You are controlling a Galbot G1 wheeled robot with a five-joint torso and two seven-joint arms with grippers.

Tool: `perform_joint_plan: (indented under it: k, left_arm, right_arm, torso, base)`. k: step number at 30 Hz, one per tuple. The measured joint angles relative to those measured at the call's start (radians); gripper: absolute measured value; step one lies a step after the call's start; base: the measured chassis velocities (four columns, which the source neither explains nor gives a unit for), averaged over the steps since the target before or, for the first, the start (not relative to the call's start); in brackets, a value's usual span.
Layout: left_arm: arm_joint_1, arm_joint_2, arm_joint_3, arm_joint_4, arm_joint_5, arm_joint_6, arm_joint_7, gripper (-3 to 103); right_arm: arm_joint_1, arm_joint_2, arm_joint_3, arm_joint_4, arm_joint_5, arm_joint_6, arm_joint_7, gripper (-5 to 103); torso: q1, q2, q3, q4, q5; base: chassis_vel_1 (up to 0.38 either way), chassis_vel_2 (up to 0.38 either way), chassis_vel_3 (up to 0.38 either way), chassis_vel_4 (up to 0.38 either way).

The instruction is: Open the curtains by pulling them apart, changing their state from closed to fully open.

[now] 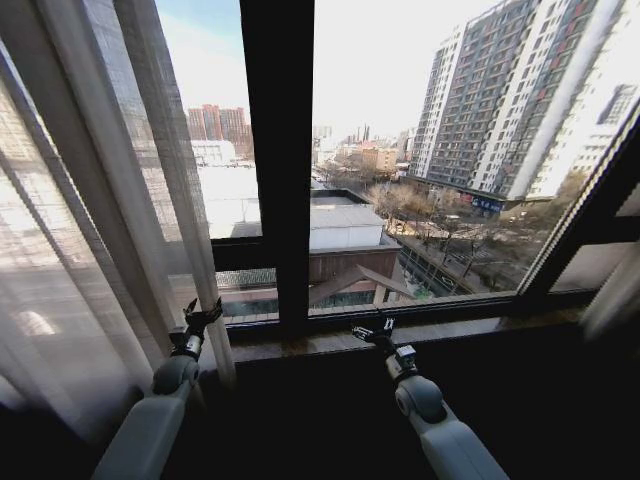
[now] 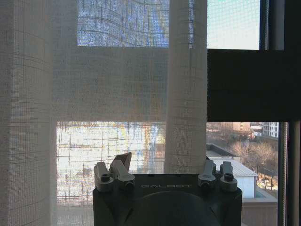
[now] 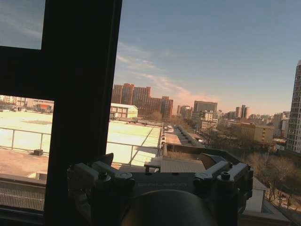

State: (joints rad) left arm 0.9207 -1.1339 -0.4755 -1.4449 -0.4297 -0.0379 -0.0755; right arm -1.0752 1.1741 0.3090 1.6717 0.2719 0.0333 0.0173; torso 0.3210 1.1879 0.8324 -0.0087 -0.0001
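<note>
The left panel of the curtains is sheer white with long pleats and hangs over the left part of the window; its inner edge falls to the sill beside my left gripper. That gripper is open and points up at the fabric edge, with a pleat between its fingers. In the left wrist view its fingers stand wide apart with a thick pleat hanging between them. A pale strip of curtain shows at the far right edge. My right gripper is open over the sill, facing bare glass, its fingers spread.
A thick dark vertical window frame bar divides the glass, with a horizontal bar low on the left. The sill runs along below both grippers. A slanted dark frame closes the right side. Buildings lie outside.
</note>
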Motion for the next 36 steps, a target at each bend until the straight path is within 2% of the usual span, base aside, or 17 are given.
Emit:
perform_joint_plan:
  k: [1, 4, 7, 8, 10, 13, 16, 17, 19, 27, 32, 36]
  left_arm:
    - [0.001, 0.001, -0.003, 0.000, -0.001, -0.001, 0.000, 64]
    - [0.004, 0.004, -0.008, -0.004, -0.005, -0.002, 0.000, 59]
    - [0.013, 0.010, -0.020, -0.010, -0.010, -0.005, 0.000, 43]
    - [0.013, 0.010, -0.020, -0.010, -0.010, -0.005, 0.000, 43]
    - [0.023, 0.014, -0.030, -0.016, -0.013, -0.008, 0.001, 32]
    - [0.042, 0.019, -0.046, -0.028, -0.013, -0.011, 0.001, 26]
    - [0.090, 0.029, -0.084, -0.055, -0.014, -0.026, 0.001, 11]
    - [0.090, 0.029, -0.084, -0.055, -0.014, -0.026, 0.001, 11]
    - [0.127, 0.033, -0.111, -0.069, -0.014, -0.037, -0.003, 2]
    - [0.211, 0.076, -0.166, -0.077, -0.027, -0.081, -0.023, 0]
    - [0.222, 0.105, -0.184, -0.074, -0.045, -0.087, -0.027, 0]
    - [0.222, 0.104, -0.187, -0.075, -0.048, -0.087, -0.035, 0]
  right_arm:
    - [0.000, 0.000, 0.000, 0.000, 0.000, 0.000, 0.000, 100]
    - [0.000, 0.000, 0.000, 0.000, 0.000, 0.000, 0.000, 100]
    - [0.000, 0.000, 0.000, 0.000, 0.000, 0.000, 0.000, 100]
    - [0.000, 0.000, 0.000, 0.000, 0.000, 0.000, 0.000, 100]
    - [0.000, 0.000, 0.000, 0.000, 0.000, 0.000, 0.000, 100]
    - [0.000, 0.000, 0.000, 0.000, 0.000, 0.000, 0.000, 100]
    - [0.000, 0.000, 0.000, 0.000, 0.000, 0.000, 0.000, 100]
    - [0.000, 0.000, 0.000, 0.000, 0.000, 0.000, 0.000, 100]
    - [0.000, 0.000, 0.000, 0.000, 0.000, 0.000, 0.000, 100]
    - [0.000, 0.000, 0.000, 0.000, 0.000, 0.000, 0.000, 100]
    - [0.000, 0.000, 0.000, 0.000, 0.000, 0.000, 0.000, 100]
    - [0.000, 0.000, 0.000, 0.000, 0.000, 0.000, 0.000, 100]
  torso:
    - [0.000, 0.000, 0.000, 0.0000, 0.0000]
    - [0.000, 0.000, 0.000, -0.0001, 0.0000]
    - [0.000, 0.000, 0.000, -0.0001, 0.0000]
    - [0.000, 0.000, 0.000, -0.0001, 0.0000]
    - [0.000, 0.000, 0.000, -0.0001, 0.0000]
    - [0.000, 0.000, 0.000, -0.0003, 0.0000]
    - [0.000, 0.000, 0.000, -0.0002, 0.0001]
    - [0.000, 0.000, 0.000, -0.0002, 0.0001]
    - [0.000, 0.000, 0.000, 0.0000, 0.0001]
    - [0.000, 0.000, 0.000, 0.0001, 0.0000]
    - [0.000, 0.000, 0.000, 0.0000, 0.0000]
    - [0.000, 0.000, 0.000, -0.0002, 0.0000]
  base:
    - [0.000, 0.000, 0.000, 0.000]
    - [0.000, 0.000, 0.000, 0.000]
    - [0.000, 0.000, 0.000, 0.000]
    - [0.000, 0.000, 0.000, 0.000]
    - [0.000, 0.000, 0.000, 0.000]
    - [0.000, 0.000, 0.000, 0.000]
    - [0.000, 0.000, 0.000, 0.000]
    - [0.000, 0.000, 0.000, 0.000]
    - [0.000, 0.000, 0.000, 0.000]
    - [0.000, 0.000, 0.000, 0.000]
    - [0.000, 0.000, 0.000, 0.000]
    - [0.000, 0.000, 0.000, 0.000]
